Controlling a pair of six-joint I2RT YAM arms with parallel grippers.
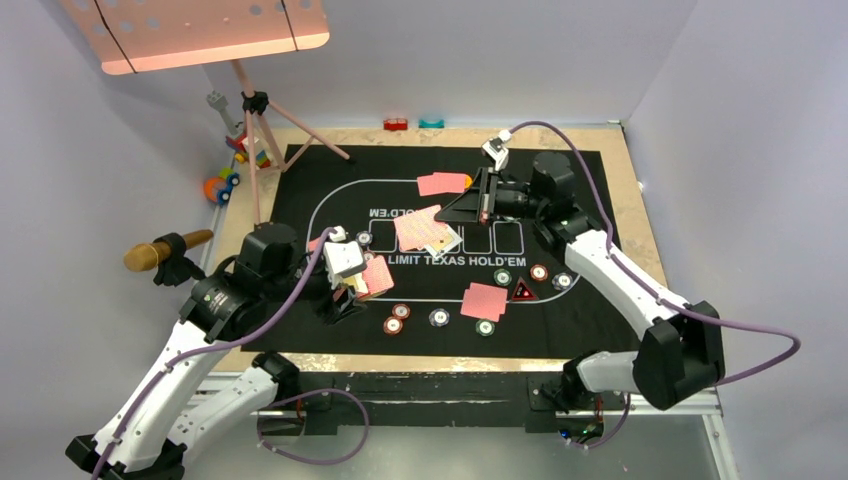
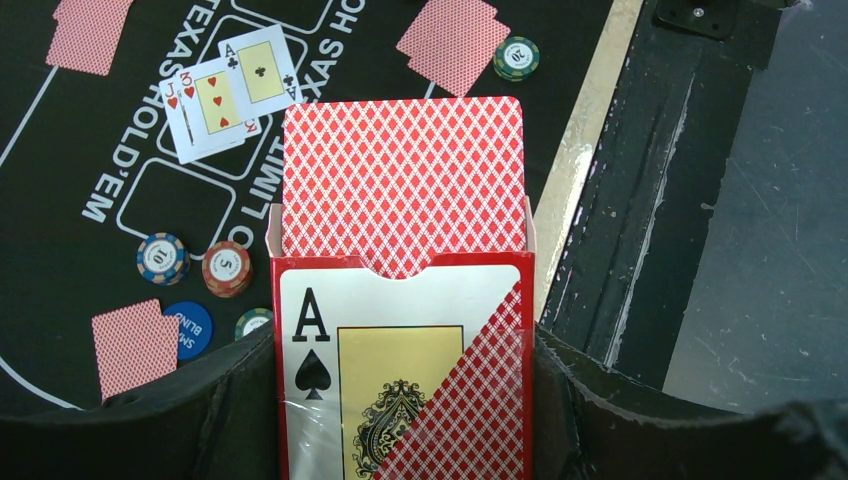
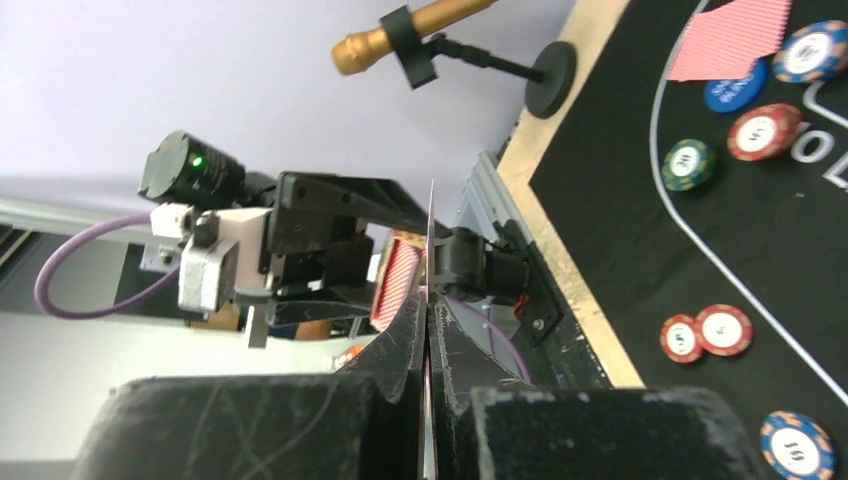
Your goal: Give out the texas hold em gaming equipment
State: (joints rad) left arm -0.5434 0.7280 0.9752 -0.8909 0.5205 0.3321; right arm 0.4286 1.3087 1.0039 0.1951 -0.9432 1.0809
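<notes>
Two grippers busy: left gripper (image 2: 400,400) jaws clamp the card box (image 2: 400,380) between them, red-backed deck (image 2: 403,185) sticking out past the fingertips. Right gripper (image 3: 428,340) jaws pressed together on a single card (image 3: 430,240), seen edge-on.

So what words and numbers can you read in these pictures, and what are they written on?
"LIMIT TEXAS HOLD'EM": black mat.
"A" with a spade: card box.
"A" with a club: face-up card.
"J" and "3", hearts: the two cards under it.
"10": blue chip.
"5": red chip.
"20": green chip.
Blue button: only partly readable.
</notes>
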